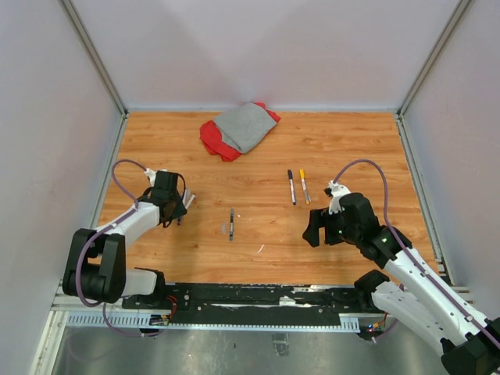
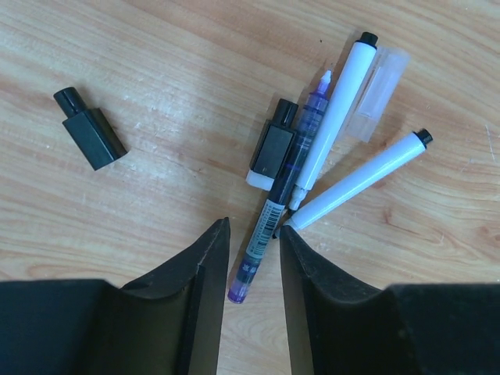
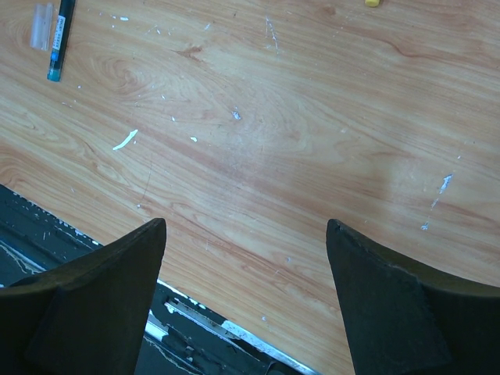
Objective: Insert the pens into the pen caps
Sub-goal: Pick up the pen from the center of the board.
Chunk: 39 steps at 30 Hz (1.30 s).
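In the left wrist view, my left gripper [image 2: 254, 234] is open, its jaws on either side of the tail of a purple pen [image 2: 277, 211] lying on the wood, without touching it. Two white pens [image 2: 336, 117] [image 2: 363, 176] fan out beside it. A black cap [image 2: 273, 144] lies against the purple pen, another black cap [image 2: 90, 138] lies apart to the left, and a clear cap [image 2: 379, 94] lies at the top right. In the top view, a dark pen [image 1: 231, 223] lies mid-table and two pens [image 1: 291, 186], one with a yellow-orange end [image 1: 305, 186], lie further right. My right gripper [image 3: 246, 226] is wide open and empty over bare wood.
A red and grey cloth [image 1: 238, 129] lies at the back of the table. The right wrist view shows a teal pen [image 3: 61, 39] with a clear cap [image 3: 41, 16] at the top left, a white scrap [image 3: 125, 140], and the table's front edge [image 3: 78, 234].
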Each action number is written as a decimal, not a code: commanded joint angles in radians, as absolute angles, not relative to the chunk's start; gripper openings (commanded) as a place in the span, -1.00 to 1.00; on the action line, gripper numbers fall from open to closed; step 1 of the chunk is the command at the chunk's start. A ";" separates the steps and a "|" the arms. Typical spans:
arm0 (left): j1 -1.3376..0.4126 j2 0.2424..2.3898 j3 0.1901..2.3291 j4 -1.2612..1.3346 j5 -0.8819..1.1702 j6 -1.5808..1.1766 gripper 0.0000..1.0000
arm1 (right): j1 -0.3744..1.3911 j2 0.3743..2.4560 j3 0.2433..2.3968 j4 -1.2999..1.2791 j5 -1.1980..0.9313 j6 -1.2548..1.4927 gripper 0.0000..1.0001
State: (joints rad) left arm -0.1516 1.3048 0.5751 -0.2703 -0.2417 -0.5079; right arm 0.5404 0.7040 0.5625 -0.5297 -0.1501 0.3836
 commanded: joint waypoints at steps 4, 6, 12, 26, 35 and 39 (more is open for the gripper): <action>-0.141 1.347 0.609 -0.270 -0.227 -0.485 -0.30 | 0.521 0.690 0.596 -0.545 -0.159 0.366 0.68; -0.141 1.352 0.610 -0.270 -0.222 -0.483 -0.32 | 0.520 0.690 0.595 -0.545 -0.159 0.365 0.68; -0.141 1.353 0.603 -0.266 -0.202 -0.482 -0.38 | 0.522 0.686 0.592 -0.545 -0.156 0.363 0.68; -0.141 1.319 0.604 -0.268 -0.156 -0.481 -0.52 | 0.522 0.689 0.593 -0.543 -0.156 0.360 0.69; -0.141 1.331 0.635 -0.270 -0.146 -0.470 -0.63 | 0.521 0.691 0.592 -0.542 -0.155 0.358 0.70; -0.141 1.330 0.632 -0.267 -0.138 -0.468 -0.68 | 0.522 0.693 0.592 -0.540 -0.154 0.358 0.70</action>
State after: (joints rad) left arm -0.1463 1.3376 0.6067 -0.2714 -0.1581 -0.4858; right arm 0.5404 0.6968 0.5625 -0.5301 -0.1501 0.3683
